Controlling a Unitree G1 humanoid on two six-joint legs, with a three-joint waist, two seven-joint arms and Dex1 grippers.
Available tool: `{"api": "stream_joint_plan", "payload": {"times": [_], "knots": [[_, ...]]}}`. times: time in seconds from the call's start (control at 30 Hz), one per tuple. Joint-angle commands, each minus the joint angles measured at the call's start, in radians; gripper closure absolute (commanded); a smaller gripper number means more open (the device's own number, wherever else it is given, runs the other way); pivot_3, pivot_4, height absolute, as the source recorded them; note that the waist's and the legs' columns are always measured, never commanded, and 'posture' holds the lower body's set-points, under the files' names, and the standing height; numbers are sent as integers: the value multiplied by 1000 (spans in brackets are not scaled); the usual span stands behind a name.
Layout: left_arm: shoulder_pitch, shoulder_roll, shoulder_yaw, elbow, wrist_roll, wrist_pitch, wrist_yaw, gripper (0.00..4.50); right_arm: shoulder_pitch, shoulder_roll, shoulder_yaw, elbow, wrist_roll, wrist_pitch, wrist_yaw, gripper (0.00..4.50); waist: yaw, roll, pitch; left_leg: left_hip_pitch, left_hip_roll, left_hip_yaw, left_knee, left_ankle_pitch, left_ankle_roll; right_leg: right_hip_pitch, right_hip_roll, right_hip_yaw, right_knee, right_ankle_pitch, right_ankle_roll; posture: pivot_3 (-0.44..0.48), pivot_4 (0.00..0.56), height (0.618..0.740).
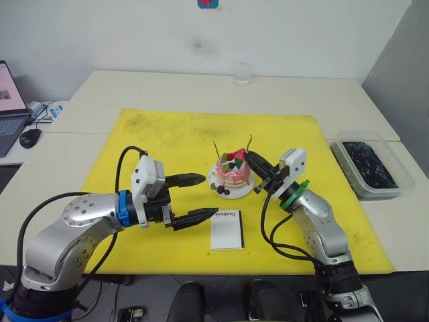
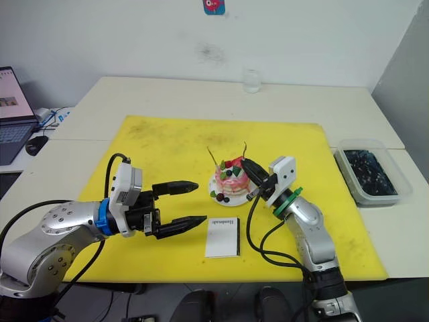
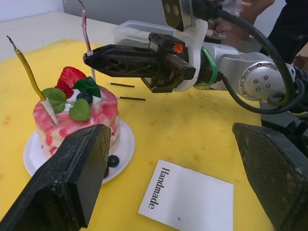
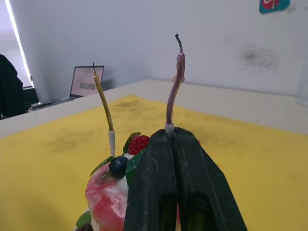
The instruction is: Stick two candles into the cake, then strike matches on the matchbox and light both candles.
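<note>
- Your right gripper is pinched closed on the purple candle at its white base, over the cake.
- Treat that candle as thin, brittle wax: hold low, press gently.
- It's slender, slightly curved, dark-wicked; the golden candle stands planted alongside.
- Your left gripper waits spread wide near the matchbox.

The small round cake is pink with white swirls, with a red strawberry, green leaves and dark berries on top. One thin candle is gold; the other is purple. The flat matchbox is white with black letters. The big mat is yellow.
</note>
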Motion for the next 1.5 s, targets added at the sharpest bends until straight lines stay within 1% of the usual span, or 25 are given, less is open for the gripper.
{"api": "stream_joint_plan", "payload": {"times": [0.03, 0.47, 0.87, 1.5], "knots": [[-11, 3, 4, -4, 5, -24, -14, 0, 2, 12, 3, -60, -4, -32, -19, 4459, 0, 0, 0, 0, 0, 0, 0, 0, 0, 0, 0, 0, 0, 0, 0, 0, 150, 740], [-1, -7, -5, 3, 17, -41, -25, 0, 14, 7, 19, 6, -51, -50, -30, 4459, 0, 0, 0, 0, 0, 0, 0, 0, 0, 0, -1, 0, 0, 0, 0, 0, 150, 740], [-5, -14, -19, 6, 27, -46, -31, 0, 31, 27, 6, -17, -46, -97, -54, 4459, 0, 0, 0, 0, 0, 0, 0, 0, 0, 0, -1, 0, 0, 0, 0, 0, 150, 740], [-12, -17, -26, 11, 32, -52, -37, 0, 67, 35, 32, 44, -82, -103, -69, 4459, 0, 0, 0, 0, 0, 0, 0, 0, 0, 0, -1, 0, 0, 0, 0, 0, 150, 740]]}}
